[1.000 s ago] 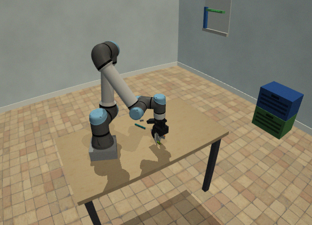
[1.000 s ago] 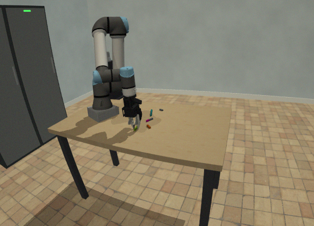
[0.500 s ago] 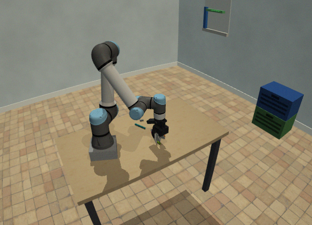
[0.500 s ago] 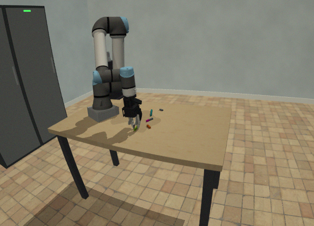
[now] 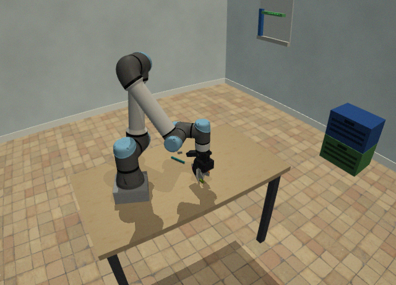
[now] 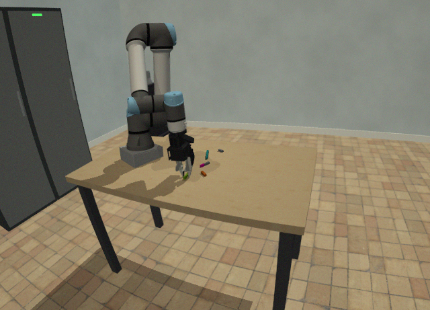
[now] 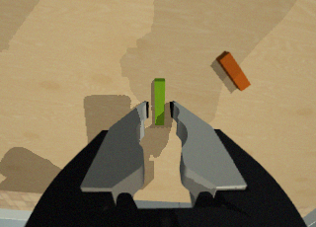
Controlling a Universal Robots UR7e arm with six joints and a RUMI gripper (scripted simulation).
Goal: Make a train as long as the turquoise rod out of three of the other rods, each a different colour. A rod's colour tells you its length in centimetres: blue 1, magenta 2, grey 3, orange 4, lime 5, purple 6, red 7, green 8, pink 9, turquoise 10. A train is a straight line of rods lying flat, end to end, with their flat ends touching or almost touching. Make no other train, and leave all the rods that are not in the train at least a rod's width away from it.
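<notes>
The lime rod [image 5: 201, 180] [image 6: 185, 177] [image 7: 159, 96] lies flat on the table. My gripper [image 5: 200, 178] [image 6: 185, 175] [image 7: 159, 103] points down over it with narrowly open jaws. The wrist view shows a gap on each side of the rod, near its lower half. The orange rod [image 6: 203, 173] [image 7: 234, 71] lies apart and at a slant. A magenta rod [image 6: 201, 165] and a grey rod [image 6: 207, 163] lie in line, end to end. The turquoise rod [image 5: 177, 159] [image 6: 207, 155] lies farther back. In the top view the gripper hides the magenta-grey pair.
Another small grey rod [image 5: 179, 152] [image 6: 220, 150] lies beyond the turquoise rod. The robot base [image 5: 130, 191] [image 6: 141, 155] stands on the table [image 5: 252, 161] [image 6: 263, 185]. A dark bit at the wrist view's top edge is too cut off to name.
</notes>
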